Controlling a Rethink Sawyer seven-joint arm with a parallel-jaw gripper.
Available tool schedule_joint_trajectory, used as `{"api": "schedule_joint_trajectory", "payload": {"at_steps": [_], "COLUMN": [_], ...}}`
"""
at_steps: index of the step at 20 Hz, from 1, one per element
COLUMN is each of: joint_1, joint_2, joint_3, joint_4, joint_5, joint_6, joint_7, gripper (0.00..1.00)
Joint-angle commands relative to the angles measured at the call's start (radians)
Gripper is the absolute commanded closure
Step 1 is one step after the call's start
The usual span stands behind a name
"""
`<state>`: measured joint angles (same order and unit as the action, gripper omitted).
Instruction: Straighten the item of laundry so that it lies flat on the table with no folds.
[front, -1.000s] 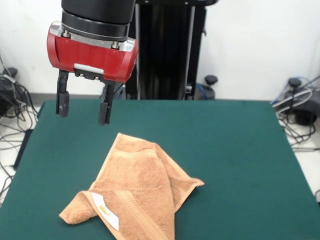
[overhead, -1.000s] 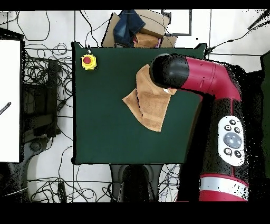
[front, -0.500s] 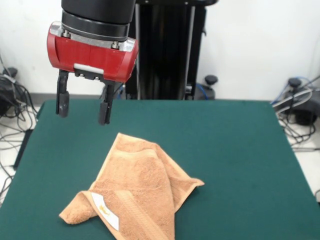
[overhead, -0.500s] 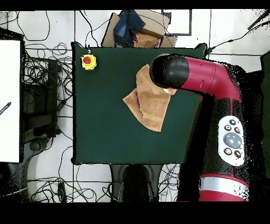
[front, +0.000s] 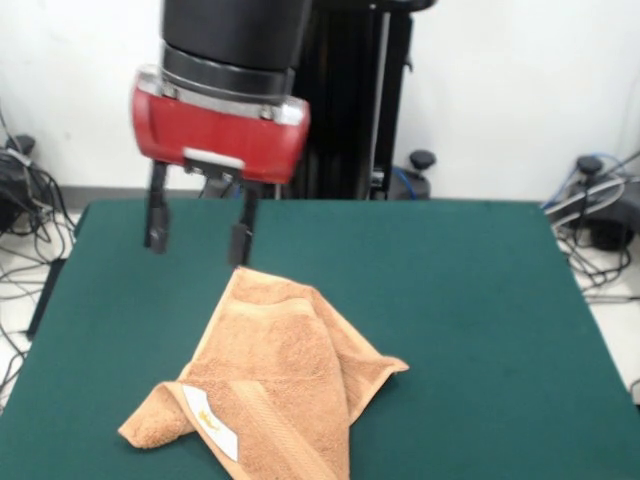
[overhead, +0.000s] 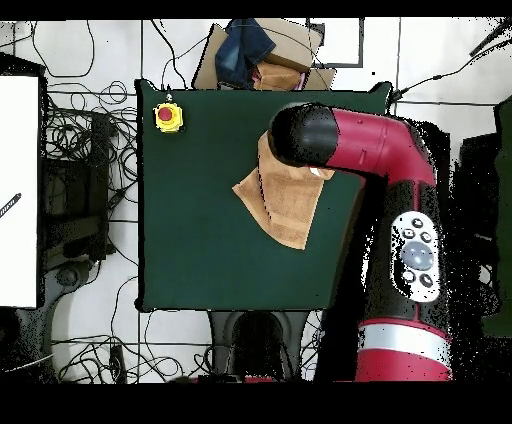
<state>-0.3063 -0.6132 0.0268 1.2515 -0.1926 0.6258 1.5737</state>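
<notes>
The tan-orange towel (front: 270, 385) lies crumpled on the green table (front: 470, 300), folded over itself, with a white label (front: 212, 422) showing near its front left corner. In the overhead view the towel (overhead: 280, 205) is partly covered by the arm. My gripper (front: 198, 243) hangs open above the table, just behind the towel's far tip. Its two black fingers (front: 156, 223) point down with nothing between them. The gripper is hidden under the arm's black wrist (overhead: 305, 137) in the overhead view.
A yellow box with a red button (overhead: 168, 117) sits at one table corner. A cardboard box with clothes (overhead: 262, 55) stands beyond the table edge. Cables cover the floor around the table.
The gripper has shifted right and slightly lower in the front view, closer to the towel's far tip. The towel has not moved.
</notes>
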Motion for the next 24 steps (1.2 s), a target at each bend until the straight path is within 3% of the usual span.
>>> {"api": "schedule_joint_trajectory", "payload": {"at_steps": [1,6,20,24], "joint_1": [0.097,0.124,0.074,0.119], "joint_2": [0.120,0.150,0.219,0.247], "joint_3": [-0.062,-0.096,-0.067,-0.110], "joint_4": [0.095,0.107,0.128,0.104], "joint_5": [-0.031,0.009,0.042,0.061], "joint_6": [-0.133,-0.202,-0.360,-0.373], "joint_7": [0.298,0.318,0.253,0.294], "gripper": [0.00,0.00,0.00,0.00]}}
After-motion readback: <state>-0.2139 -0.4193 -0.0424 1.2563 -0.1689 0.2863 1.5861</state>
